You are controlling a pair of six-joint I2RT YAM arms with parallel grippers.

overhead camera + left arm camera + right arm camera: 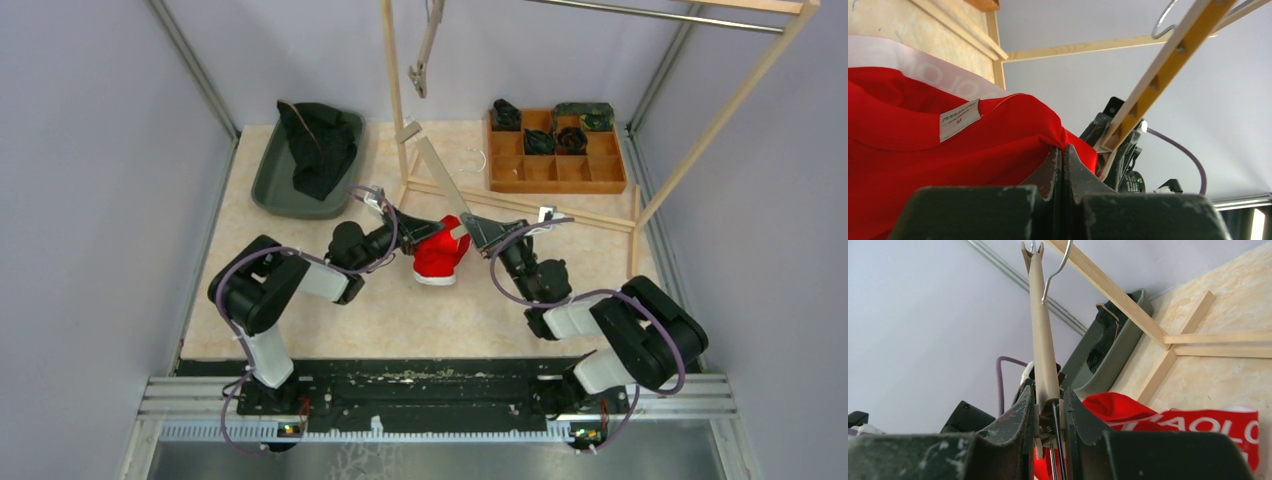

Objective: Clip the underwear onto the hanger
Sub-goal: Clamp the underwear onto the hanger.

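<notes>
The left fingers [1050, 172] are pressed together, with a fold of the red underwear [948, 150] pinched at their tips. The cloth bunches up just where they meet. A small white size label [960, 119] and the white lettered waistband [923, 70] show beyond the pinch.

The right fingers [1023, 410] are clamped on the lower end of the beige hanger [1040, 315], right at its clip [1044, 426]. The bar slants up and away from them to the wire hook [1055, 270]. Whether the clip's mouth is squeezed open cannot be told.

From above, the underwear sits in the middle of the worktop [400, 310] between the two arms, just in front of the base rail of the wooden rack [520, 205]. The hanger's low end is just beside the garment's upper edge. A green tray [275, 185] holding dark clothing lies at the back left, and a wooden compartment box [555, 182] at the back right.

The step in hand looks like bringing the garment's edge to the clip; nothing appears fastened yet. The next move probably calls for the left arm to feed the pinched edge, ideally the waistband, squarely into the clip. The right arm must hold the hanger steady and let the clip bite. A thick bunch may slip out.
</notes>
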